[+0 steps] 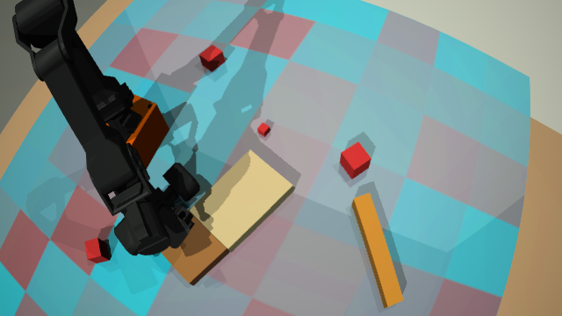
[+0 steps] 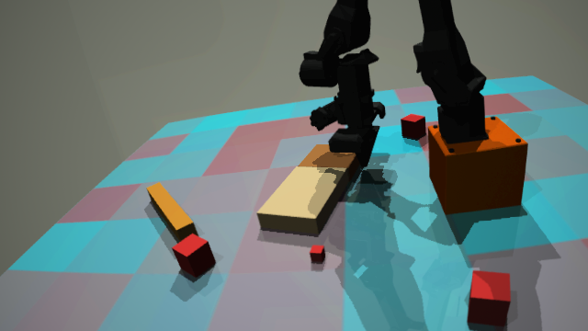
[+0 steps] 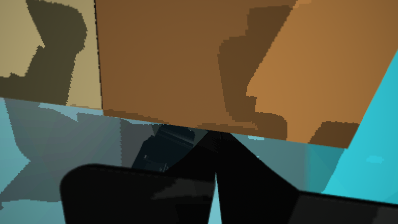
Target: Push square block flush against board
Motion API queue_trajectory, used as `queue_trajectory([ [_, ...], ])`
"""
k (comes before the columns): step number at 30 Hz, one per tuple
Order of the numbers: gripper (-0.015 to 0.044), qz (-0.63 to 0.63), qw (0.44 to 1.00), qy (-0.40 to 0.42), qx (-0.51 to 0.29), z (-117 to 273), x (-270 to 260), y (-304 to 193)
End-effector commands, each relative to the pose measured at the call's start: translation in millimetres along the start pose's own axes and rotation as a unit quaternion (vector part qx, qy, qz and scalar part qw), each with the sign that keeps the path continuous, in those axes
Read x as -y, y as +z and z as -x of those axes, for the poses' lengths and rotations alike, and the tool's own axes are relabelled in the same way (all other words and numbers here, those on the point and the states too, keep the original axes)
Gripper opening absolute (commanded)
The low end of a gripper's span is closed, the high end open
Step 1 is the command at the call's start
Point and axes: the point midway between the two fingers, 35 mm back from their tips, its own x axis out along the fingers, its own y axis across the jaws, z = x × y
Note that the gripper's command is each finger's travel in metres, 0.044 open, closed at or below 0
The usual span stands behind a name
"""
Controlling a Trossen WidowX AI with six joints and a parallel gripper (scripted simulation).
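Note:
The brown square block (image 1: 204,259) (image 2: 317,158) (image 3: 165,55) lies flat against one end of the cream board (image 1: 250,197) (image 2: 294,188) (image 3: 87,85). Only a thin dark seam shows between them in the wrist view. Their long-side edges look nearly in line, with a slight step at the seam on the gripper's side in the wrist view. My gripper (image 2: 364,165) (image 3: 217,136) is shut and empty, low beside the block's side that faces the orange base. The tips are at or very near that side; contact cannot be told. In the top view the arm hides the tips and part of the block.
Several red cubes lie around, one small cube (image 1: 263,129) (image 2: 317,254) near the board's far end and a larger one (image 1: 356,159) (image 2: 194,255) by the orange bar (image 1: 378,250) (image 2: 170,209). The orange base box (image 1: 154,132) (image 2: 482,179) stands on the gripper's side of the board.

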Motion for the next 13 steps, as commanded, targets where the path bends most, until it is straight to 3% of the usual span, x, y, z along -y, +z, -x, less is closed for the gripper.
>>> queue_trajectory([
  [1,0.0000,-0.003,1.000,0.001,0.000,-0.1,0.1,5.3],
  [13,0.0000,-0.003,1.000,0.001,0.000,0.1,0.6,5.0],
])
